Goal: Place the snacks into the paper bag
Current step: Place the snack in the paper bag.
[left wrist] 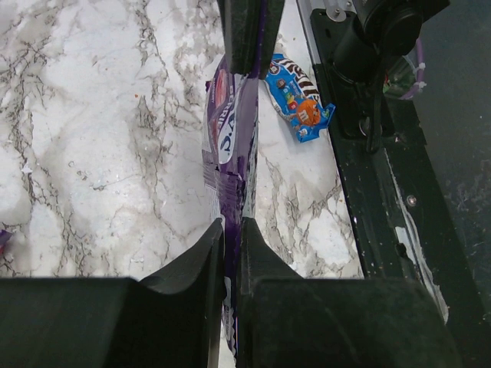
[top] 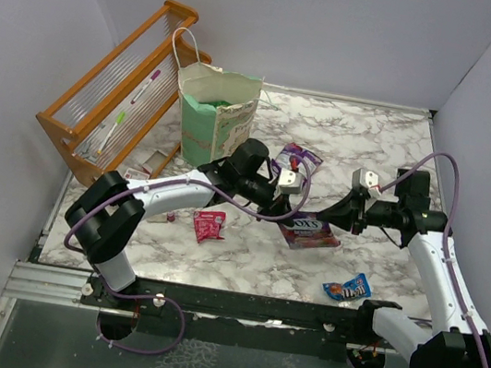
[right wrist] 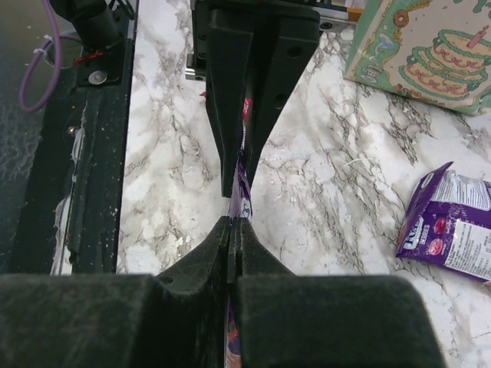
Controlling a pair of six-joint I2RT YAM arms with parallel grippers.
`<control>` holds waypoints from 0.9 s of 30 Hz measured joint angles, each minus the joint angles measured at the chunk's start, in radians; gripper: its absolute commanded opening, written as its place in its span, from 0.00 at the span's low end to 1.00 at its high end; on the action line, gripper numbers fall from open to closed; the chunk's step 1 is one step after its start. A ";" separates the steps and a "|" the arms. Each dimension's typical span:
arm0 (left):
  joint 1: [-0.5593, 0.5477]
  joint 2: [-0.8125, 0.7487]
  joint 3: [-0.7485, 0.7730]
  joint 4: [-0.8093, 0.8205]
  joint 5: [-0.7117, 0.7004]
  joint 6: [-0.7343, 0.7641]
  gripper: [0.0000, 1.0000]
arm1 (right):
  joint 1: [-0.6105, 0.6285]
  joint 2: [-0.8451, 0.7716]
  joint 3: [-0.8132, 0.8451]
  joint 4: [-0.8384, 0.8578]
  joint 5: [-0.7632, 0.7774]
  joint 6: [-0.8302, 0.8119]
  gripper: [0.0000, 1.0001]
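A purple snack packet [top: 311, 231] hangs edge-on between both grippers, just above the marble table. My left gripper [top: 290, 206] is shut on one end of it [left wrist: 232, 230]. My right gripper [top: 333, 218] is shut on the other end [right wrist: 232, 226]. The packet shows in the left wrist view [left wrist: 229, 130] and in the right wrist view [right wrist: 242, 184]. The mint-green paper bag [top: 214, 114] stands open at the back left, and its printed side shows in the right wrist view [right wrist: 430, 46]. Loose on the table lie a second purple packet [top: 297, 158], a red packet [top: 209, 225] and a blue packet [top: 347, 289].
An orange slatted rack [top: 116, 89] holding pens leans against the left wall. A small flat item [top: 140, 172] lies by its foot. The black base rail [top: 235, 308] runs along the near edge. Walls close in the left, back and right.
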 measured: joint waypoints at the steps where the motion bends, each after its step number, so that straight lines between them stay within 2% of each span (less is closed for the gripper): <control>1: 0.000 -0.002 -0.002 0.000 0.000 0.000 0.00 | 0.000 -0.001 -0.001 0.004 0.002 0.003 0.02; 2: 0.000 -0.007 -0.004 0.000 -0.002 0.004 0.00 | 0.000 -0.003 -0.003 0.011 0.003 0.010 0.06; 6: 0.000 -0.046 -0.009 -0.027 -0.013 0.032 0.00 | 0.000 -0.026 -0.009 0.038 0.015 0.037 0.40; 8: 0.000 -0.080 -0.009 -0.058 -0.032 0.056 0.00 | 0.000 -0.041 -0.009 0.051 0.028 0.050 0.64; 10: 0.000 -0.122 -0.009 -0.089 -0.053 0.083 0.00 | 0.000 -0.052 -0.009 0.060 0.040 0.061 0.74; 13: 0.012 -0.183 -0.008 -0.136 -0.080 0.119 0.00 | -0.002 -0.065 -0.009 0.076 0.061 0.072 0.79; 19: 0.081 -0.299 0.015 -0.237 -0.132 0.166 0.00 | -0.006 -0.078 -0.011 0.103 0.086 0.098 0.81; 27: 0.251 -0.423 0.191 -0.367 -0.208 0.175 0.00 | -0.010 -0.077 -0.028 0.145 0.122 0.142 0.81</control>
